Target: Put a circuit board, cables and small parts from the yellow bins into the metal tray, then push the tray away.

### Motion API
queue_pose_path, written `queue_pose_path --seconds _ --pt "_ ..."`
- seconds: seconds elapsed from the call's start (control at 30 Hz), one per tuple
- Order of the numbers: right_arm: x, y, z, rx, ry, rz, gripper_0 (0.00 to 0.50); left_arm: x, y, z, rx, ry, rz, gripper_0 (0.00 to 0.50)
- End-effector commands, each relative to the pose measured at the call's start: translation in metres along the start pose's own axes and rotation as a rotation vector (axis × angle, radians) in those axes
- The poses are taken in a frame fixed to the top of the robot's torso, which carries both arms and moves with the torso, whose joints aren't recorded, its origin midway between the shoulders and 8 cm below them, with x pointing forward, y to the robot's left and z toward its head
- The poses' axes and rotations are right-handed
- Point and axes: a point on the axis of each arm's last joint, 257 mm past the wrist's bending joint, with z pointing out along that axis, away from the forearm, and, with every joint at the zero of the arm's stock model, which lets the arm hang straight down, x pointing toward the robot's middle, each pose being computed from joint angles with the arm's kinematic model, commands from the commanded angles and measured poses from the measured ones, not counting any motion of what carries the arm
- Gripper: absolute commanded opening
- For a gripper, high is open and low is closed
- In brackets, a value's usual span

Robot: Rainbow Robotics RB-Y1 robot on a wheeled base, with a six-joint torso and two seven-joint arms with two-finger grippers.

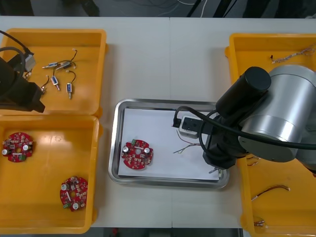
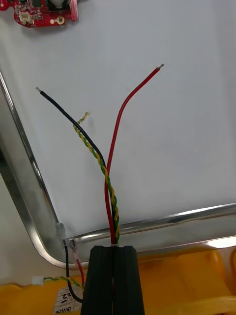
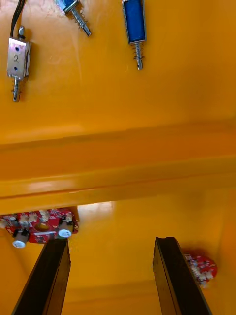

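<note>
My right gripper is shut on a bundle of red, black and twisted yellow-green cables at the metal tray's right rim. The free cable ends fan out over the tray's white inside. In the front view the right arm hangs over the right end of the metal tray, and the cable ends stick out from under it. A round red circuit board lies in the tray's left part. My left gripper is open above the left yellow bins.
The back left bin holds several small metal parts; the front left bin holds two circuit boards. The right bins hold more cables. The left arm sits over the wall between the left bins.
</note>
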Motion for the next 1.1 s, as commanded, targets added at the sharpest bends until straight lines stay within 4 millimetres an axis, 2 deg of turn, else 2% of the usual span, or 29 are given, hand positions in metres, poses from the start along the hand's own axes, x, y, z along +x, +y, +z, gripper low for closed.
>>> queue_pose_path --seconds 0.03,0.17,0.57,0.87,1.1 --pt "-0.007 0.018 0.016 -0.046 -0.004 -0.042 0.000 -0.036 0.023 -0.030 -0.031 -0.087 0.007 0.500" --pt "-0.016 0.018 0.021 -0.021 -0.026 -0.131 0.000 -0.044 0.029 -0.031 -0.025 -0.091 0.024 0.500" --pt "-0.017 0.033 0.044 -0.008 -0.018 -0.192 0.000 -0.064 0.046 -0.030 -0.010 -0.095 0.080 0.500" --pt "-0.012 0.040 0.055 0.020 0.010 -0.253 0.000 -0.080 0.042 -0.018 -0.017 -0.083 0.094 0.500" --pt "-0.006 0.038 0.074 0.034 0.025 -0.265 0.000 -0.095 0.038 -0.004 -0.019 -0.079 0.095 0.500"
